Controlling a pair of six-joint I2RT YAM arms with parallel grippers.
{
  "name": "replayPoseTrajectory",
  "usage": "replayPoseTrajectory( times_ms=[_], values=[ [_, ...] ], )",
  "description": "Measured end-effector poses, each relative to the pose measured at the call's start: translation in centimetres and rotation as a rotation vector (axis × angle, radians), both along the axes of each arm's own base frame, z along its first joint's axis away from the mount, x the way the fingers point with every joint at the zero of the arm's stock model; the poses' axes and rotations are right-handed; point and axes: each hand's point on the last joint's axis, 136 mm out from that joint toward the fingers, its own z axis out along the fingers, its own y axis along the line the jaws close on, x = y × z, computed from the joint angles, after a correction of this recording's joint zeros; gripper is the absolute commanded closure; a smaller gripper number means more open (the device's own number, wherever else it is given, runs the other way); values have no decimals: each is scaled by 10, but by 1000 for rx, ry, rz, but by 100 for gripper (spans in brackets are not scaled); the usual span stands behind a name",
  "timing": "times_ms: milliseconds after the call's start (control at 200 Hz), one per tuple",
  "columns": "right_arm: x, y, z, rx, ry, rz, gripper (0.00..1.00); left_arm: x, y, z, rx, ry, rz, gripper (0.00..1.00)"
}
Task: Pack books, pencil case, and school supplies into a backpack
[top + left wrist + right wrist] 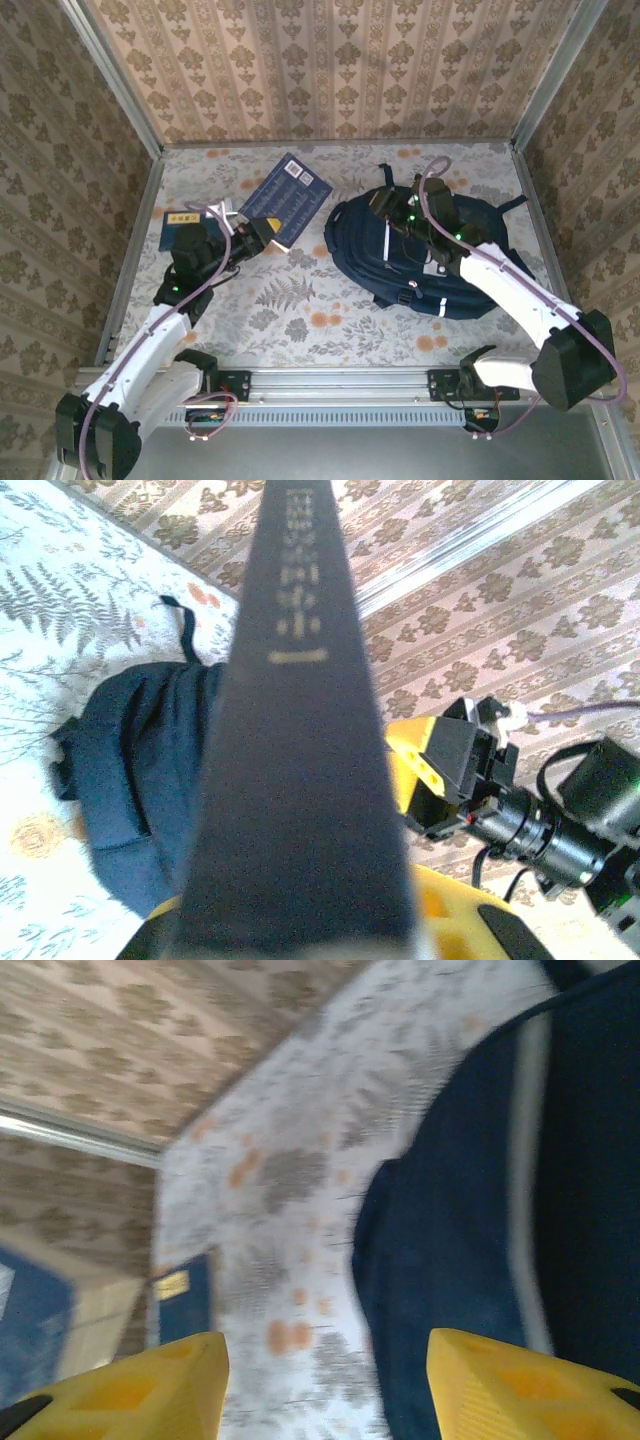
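My left gripper (262, 232) is shut on the near edge of the dark navy book (290, 198) and holds it tilted over the left part of the table. In the left wrist view that book (300, 780) runs up the middle, with the navy backpack (140, 770) behind it on the left. The backpack (420, 255) lies right of centre. My right gripper (392, 213) hovers over its upper left part. It is open, with nothing between its yellow fingers (130, 1385). The blue book with a yellow label (180, 228) lies flat under the left arm, and appears too as a blue book (185, 1300) in the right wrist view.
The table (300, 300) wears a floral cloth and is boxed in by patterned walls on three sides. A metal rail (340, 382) runs along the near edge between the arm bases. The right arm's wrist camera (540, 830) is close beyond the held book.
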Motion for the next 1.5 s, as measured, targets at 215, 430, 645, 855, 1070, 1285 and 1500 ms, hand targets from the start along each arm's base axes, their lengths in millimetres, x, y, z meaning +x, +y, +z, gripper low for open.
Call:
replayPoseTrajectory(
  times_ms=[215, 430, 645, 855, 1070, 1285, 1500],
  values=[
    [23, -17, -39, -177, 181, -8, 50, -9, 10, -11, 80, 24, 4, 100],
    [38, -1, -77, -212, 318, 87, 63, -11, 18, -18, 148, 69, 16, 100],
    [32, 17, -88, -171, 349, 224, 100, -15, 27, -37, 209, 140, 31, 100],
    [7, 28, -55, -160, 264, 400, 100, -18, 35, -38, 273, 157, 43, 100],
    [-39, 26, 6, -97, 115, 567, 100, -20, 32, -46, 287, 197, 6, 100],
    [-56, 7, 40, 78, 3, 593, 100, -27, 9, -58, 192, 305, -141, 100],
    [-58, 15, 48, 188, -1, 636, 100, -40, -19, -55, 71, 355, -292, 100]
  ],
)
